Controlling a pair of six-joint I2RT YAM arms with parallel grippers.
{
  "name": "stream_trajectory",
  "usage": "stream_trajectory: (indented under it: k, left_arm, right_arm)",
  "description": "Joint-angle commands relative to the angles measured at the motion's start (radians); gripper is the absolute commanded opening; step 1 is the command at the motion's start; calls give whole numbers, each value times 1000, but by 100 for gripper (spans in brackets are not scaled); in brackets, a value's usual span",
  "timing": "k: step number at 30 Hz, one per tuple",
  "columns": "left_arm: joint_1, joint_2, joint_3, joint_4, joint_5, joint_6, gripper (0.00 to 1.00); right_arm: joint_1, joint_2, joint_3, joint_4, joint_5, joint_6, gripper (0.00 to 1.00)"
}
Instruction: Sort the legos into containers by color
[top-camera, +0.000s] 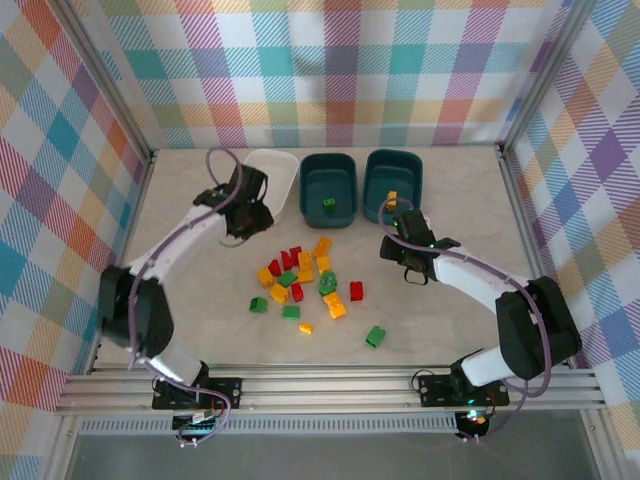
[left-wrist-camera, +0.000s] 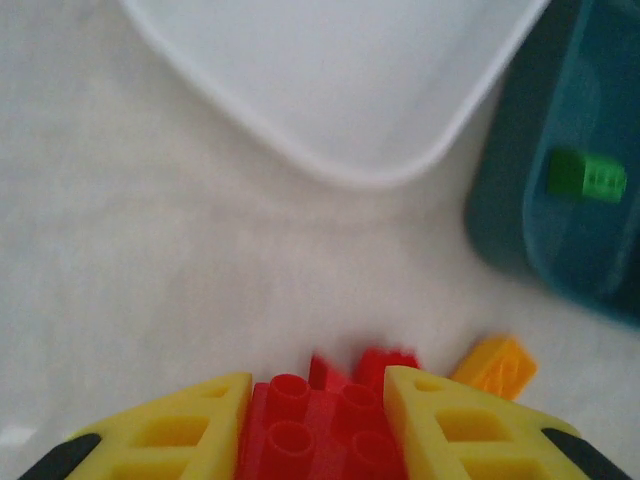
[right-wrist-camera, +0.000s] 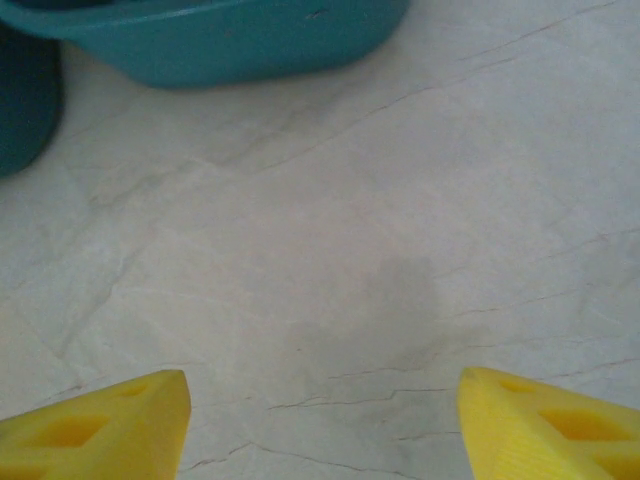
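Note:
My left gripper (left-wrist-camera: 320, 425) is shut on a red lego (left-wrist-camera: 310, 430), held between its yellow fingers (left-wrist-camera: 180, 430). In the top view this gripper (top-camera: 241, 228) hangs at the near edge of the white tub (top-camera: 272, 172), whose rounded corner (left-wrist-camera: 340, 110) lies ahead of it. The middle teal tub (top-camera: 329, 183) holds a green lego (left-wrist-camera: 588, 177). The right teal tub (top-camera: 393, 176) holds a yellow one (top-camera: 392, 198). My right gripper (right-wrist-camera: 320, 420) is open over bare table, just in front of that tub (right-wrist-camera: 220, 40). Several red, green and yellow-orange legos (top-camera: 305, 272) lie in the middle.
An orange lego (left-wrist-camera: 495, 365) and another red one (left-wrist-camera: 385, 362) lie on the table beyond the held brick. A lone green lego (top-camera: 375, 336) sits toward the front. Checked walls close off three sides of the pale table (top-camera: 200, 300).

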Motion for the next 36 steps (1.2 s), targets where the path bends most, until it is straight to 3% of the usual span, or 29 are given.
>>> stream_trajectory:
  k: [1,10,15,19,22,24,28,31,33,36]
  left_arm:
    - [95,127,105,89,81,45,32]
    - [113,495,498,-25,158,143,31]
    - [118,560,555,-44,144,148,32]
    - [121,590,583,-56,163,156,47]
    - [120,561,581,-43,207,183,79]
    - [120,511,560,-28,210,187,89]
    - [121,359,448,29,204,186,96]
    - [132,233,308,74,111,173,100]
    - [166,167,213,128,77,147,100]
    - [257,146,125,184,112,108,100]
  right_arm:
    - [-8,-66,-19,5,77,41,73]
    - [-30,-196,-91,19,139,76,79]
    - [-38,-225,-109,22,153,96,85]
    - [-40,-229,-117,31,155,97,87]
    - [-40,-232,-121,44,148,80,88]
    - [-39,-248,-119,45,145,62,87]
    - [-39,-278,-152,87,145,47,88]
    - [-38,-284,-153,83,157,49,87]
    - [-38,-292,-161,91,162,50,88]
    - [-37,-285,-162,104,142,43,88]
